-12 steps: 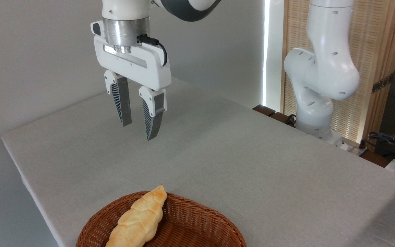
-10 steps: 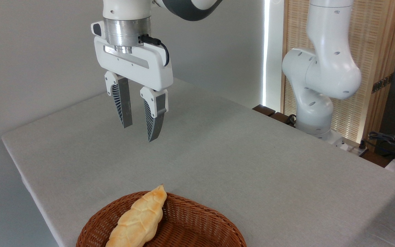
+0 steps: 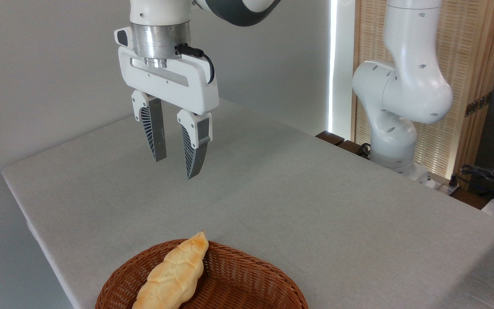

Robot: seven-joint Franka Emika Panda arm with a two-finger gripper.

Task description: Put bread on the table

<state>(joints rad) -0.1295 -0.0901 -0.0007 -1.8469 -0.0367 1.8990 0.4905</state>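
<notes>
While the gripper [image 3: 174, 168] hung high above the far left part of the table [image 3: 298, 201], its two fingers pointed straight down with a modest gap between them and nothing held in that gap. From the fixed camera, the only view, the bread [image 3: 174, 274] lay well apart from it, toward the near edge of the picture, resting in the wicker basket [image 3: 238, 283] and propped against the basket's far rim, its upper tip poking just past the far edge. Relative to the gripper, the roll sat lower and nearer the camera, almost directly in front with only a slight sideways offset. Its long axis ran from the lower left up to the upper right, slanting upward onto the basket wall. By my judgement, the fingers would need to cross that axis, so the wrist might have to turn before descending, and the present gap looked barely wider than the roll
</notes>
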